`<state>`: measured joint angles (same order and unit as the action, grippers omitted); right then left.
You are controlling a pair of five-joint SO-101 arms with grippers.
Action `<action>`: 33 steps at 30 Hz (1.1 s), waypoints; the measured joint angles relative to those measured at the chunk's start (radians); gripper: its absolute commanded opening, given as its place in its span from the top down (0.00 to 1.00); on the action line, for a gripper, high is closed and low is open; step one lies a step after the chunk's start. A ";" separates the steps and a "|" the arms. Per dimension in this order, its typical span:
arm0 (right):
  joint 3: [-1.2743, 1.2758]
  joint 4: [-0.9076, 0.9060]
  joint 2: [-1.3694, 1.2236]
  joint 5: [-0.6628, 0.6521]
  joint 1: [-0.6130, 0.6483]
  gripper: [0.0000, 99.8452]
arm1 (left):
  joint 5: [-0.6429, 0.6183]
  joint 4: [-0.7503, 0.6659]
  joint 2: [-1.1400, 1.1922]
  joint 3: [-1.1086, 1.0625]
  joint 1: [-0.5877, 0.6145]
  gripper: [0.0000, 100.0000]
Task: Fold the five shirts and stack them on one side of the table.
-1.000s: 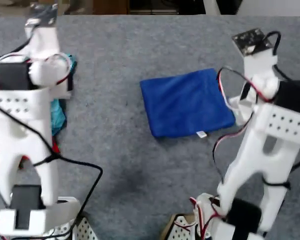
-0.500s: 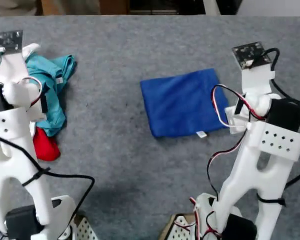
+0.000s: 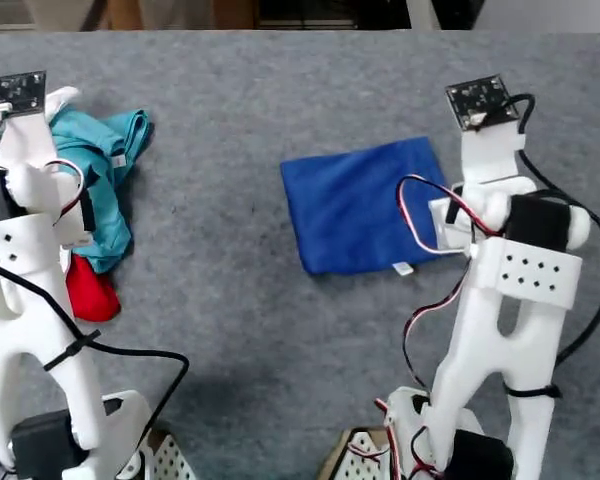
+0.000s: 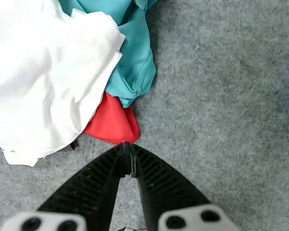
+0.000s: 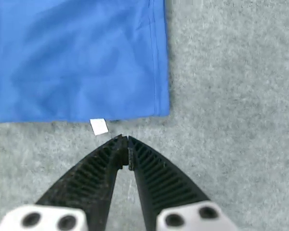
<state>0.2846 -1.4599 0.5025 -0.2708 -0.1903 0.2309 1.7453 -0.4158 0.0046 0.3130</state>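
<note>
Left gripper (image 4: 126, 161): black ribbed fingers pressed together and empty, tips above the grey worktop (image 3: 240, 330), just beside the red shirt (image 4: 113, 122). Right gripper (image 5: 125, 151): fingers likewise pressed together and empty, tips just short of the white tag (image 5: 99, 126) at the near hem of the blue shirt (image 5: 82, 57). Blue shirt: folded into a flat rectangle, lying around the middle of the worktop, nearer the far edge. Loose heap by the left edge, toward the far-left corner: white shirt (image 4: 38, 82) over teal shirt (image 4: 130, 57), red shirt peeking from beneath both. Heap and blue shirt lie well apart.
</note>
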 measured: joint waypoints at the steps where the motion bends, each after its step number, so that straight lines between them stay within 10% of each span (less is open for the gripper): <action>1: 0.000 0.006 0.000 0.015 0.000 1.00 | 0.000 0.000 0.000 0.000 0.000 0.98; 10: -0.017 0.032 -0.115 0.068 -0.002 0.99 | 0.000 -0.058 0.000 -0.114 0.164 0.98; 26: -0.465 -0.120 -0.522 0.279 0.014 0.89 | 0.066 -0.919 0.000 -1.054 0.267 0.98; 33: -0.540 -0.130 -0.721 0.431 0.026 0.81 | 0.066 -1.016 0.000 -1.077 0.269 0.98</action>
<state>-0.2555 -1.5904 -0.2186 0.1603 -0.1642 0.2969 0.7296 -0.4158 -1.0725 0.5815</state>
